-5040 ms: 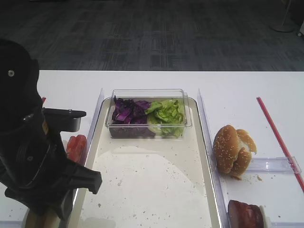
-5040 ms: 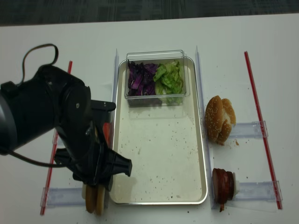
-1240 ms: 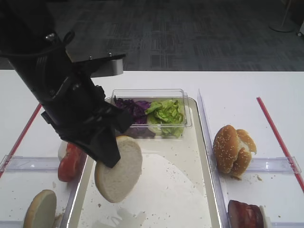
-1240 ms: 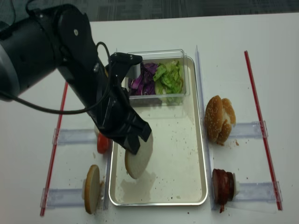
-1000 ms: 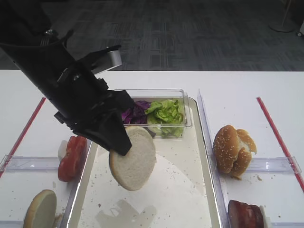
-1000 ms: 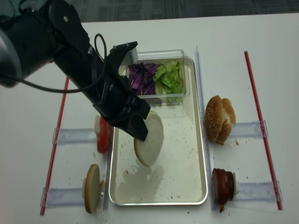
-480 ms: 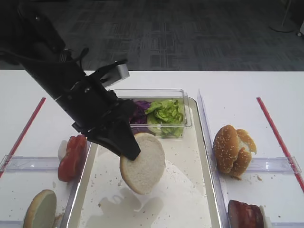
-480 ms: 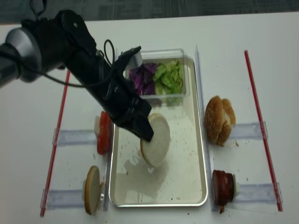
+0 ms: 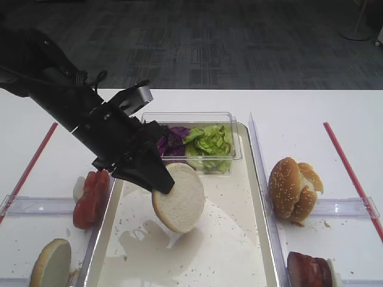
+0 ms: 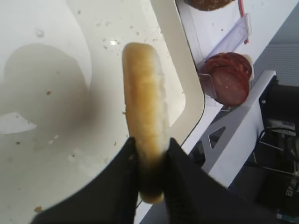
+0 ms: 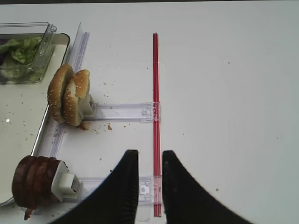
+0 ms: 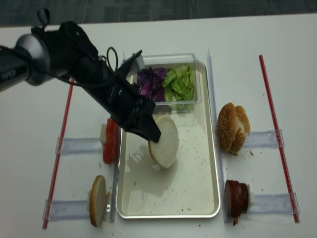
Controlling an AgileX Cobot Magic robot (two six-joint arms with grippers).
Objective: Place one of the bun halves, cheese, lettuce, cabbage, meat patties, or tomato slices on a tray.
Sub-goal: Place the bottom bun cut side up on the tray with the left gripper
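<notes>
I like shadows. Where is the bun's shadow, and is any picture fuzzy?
In the exterior high view, the bun half casts a grey shadow on the tray below it. In the left wrist view, that shadow darkens the tray left of the bun, and the pincer looks blurred.

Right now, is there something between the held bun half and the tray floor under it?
Nothing visible. The left gripper holds the bun half over bare tray; the clear box sits farther back.

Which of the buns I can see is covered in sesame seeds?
The golden-brown domed bun standing on edge right of the cream-white tray. The pale flat bun half in the left hand and the one at lower left are seedless.
</notes>
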